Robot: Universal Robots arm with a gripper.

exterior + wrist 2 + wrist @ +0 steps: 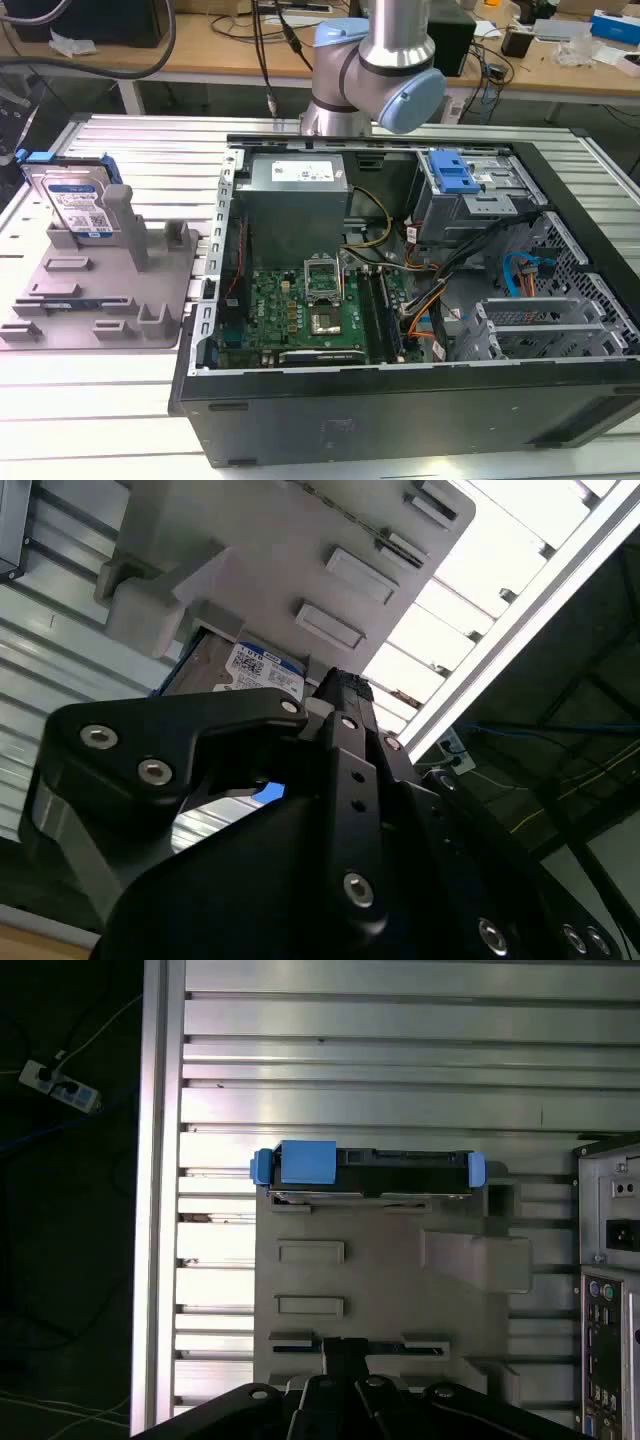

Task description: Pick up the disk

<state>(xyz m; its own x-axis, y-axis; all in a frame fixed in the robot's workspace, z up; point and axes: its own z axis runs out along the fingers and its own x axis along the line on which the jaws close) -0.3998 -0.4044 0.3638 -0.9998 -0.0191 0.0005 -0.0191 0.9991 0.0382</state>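
The disk stands on edge in the upper left of the exterior view, propped at the back end of the grey holder, label face showing and blue frame round its rim. One of the holder's upright posts rises just beside it on the exterior view's right, and I judge that to be the thing most likely in the way. In the first wrist view I see the disk edge-on, its long axis crosswise to the line from the gripper, with the bare deck of the holder lying between them; the gripper is well apart from it and holds nothing that I can see. Whether the jaws are apart or together I cannot tell. Moving right in the exterior view, the slatted aluminium table carries the open computer case, with its power supply and motherboard exposed. The arm sits at top centre behind the case, and a blue drive caddy rests in the bay further right.
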